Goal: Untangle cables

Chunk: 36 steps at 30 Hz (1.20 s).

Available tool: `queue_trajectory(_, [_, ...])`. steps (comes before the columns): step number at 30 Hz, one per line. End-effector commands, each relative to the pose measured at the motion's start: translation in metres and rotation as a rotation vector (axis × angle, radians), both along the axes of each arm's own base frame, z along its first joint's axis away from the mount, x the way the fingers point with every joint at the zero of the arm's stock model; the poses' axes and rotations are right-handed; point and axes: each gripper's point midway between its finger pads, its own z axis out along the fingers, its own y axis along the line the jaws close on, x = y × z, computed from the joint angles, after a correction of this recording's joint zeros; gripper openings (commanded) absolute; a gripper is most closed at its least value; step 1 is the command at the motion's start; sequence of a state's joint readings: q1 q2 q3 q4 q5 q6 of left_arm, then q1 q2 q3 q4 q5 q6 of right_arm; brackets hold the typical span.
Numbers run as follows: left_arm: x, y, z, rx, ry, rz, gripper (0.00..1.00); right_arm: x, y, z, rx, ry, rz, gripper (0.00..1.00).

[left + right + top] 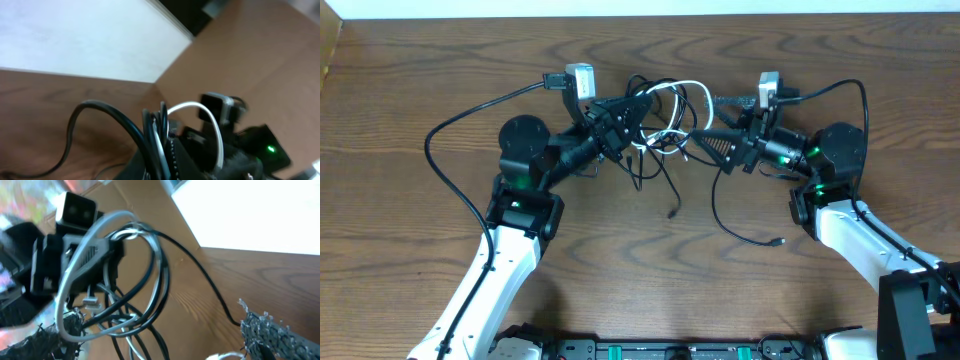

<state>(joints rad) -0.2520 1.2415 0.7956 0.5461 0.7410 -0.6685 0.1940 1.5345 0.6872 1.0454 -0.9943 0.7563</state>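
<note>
— Where's the tangle sitting?

— Close to the far edge of the table (420,60), about halfway along it. The cables (655,130) are knotted in a clump between the two arms. The white cable (677,88) loops over the clump's far side.

— What about the left tool?

— The left tool (620,122) is buried in the left side of the clump. In its wrist view the jaws look narrow, pinched on a bundle of black strands and the white one, which rise up out of it. That view is blurred, mind.

— And the right?

— The right tool (708,140) is at the right side of the knot, spread wide. Its wrist view shows one ridged finger (272,330) low on the right and the other low on the left, with several loops hanging in the gap between.

— Any loose ends?

— Two black tails (670,195) trail toward the near edge. One stops just below the clump. The other curls to the right and ends in a small plug (778,241) lying on the wood, well apart from the knot.
</note>
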Motion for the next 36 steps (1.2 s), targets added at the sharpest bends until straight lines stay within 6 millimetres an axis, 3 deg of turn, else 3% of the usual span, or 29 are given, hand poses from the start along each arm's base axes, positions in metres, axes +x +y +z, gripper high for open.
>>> queue_trajectory(1, [-0.026,-0.014,0.026,0.011,-0.155,-0.15,0.08,0.014,-0.009,0.013,0.104,0.117,-0.075,0.99])
queue_trajectory(9, [-0.039,-0.019,0.028,0.05,-0.245,-0.227,0.08,0.0,-0.012,0.052,0.197,-0.013,-0.041,0.99])
queue_trajectory(16, [-0.064,-0.027,0.039,0.053,-0.351,-0.363,0.08,0.003,-0.016,0.056,0.208,-0.03,-0.065,0.99])
queue_trajectory(26, [-0.065,-0.027,0.04,0.053,-0.36,-0.366,0.08,-0.011,-0.004,0.065,0.2,-0.13,-0.028,0.99])
queue_trajectory(30, [-0.065,-0.027,0.04,0.053,-0.36,-0.366,0.08,-0.018,0.003,0.069,0.202,-0.172,-0.008,0.87])
queue_trajectory(33, [-0.065,-0.027,0.04,0.053,-0.357,-0.367,0.08,-0.02,0.006,0.069,0.201,-0.176,0.0,0.63])
queue_trajectory(36, [-0.065,-0.027,0.04,0.053,-0.357,-0.366,0.08,-0.022,0.009,0.069,0.202,-0.176,0.008,0.45])
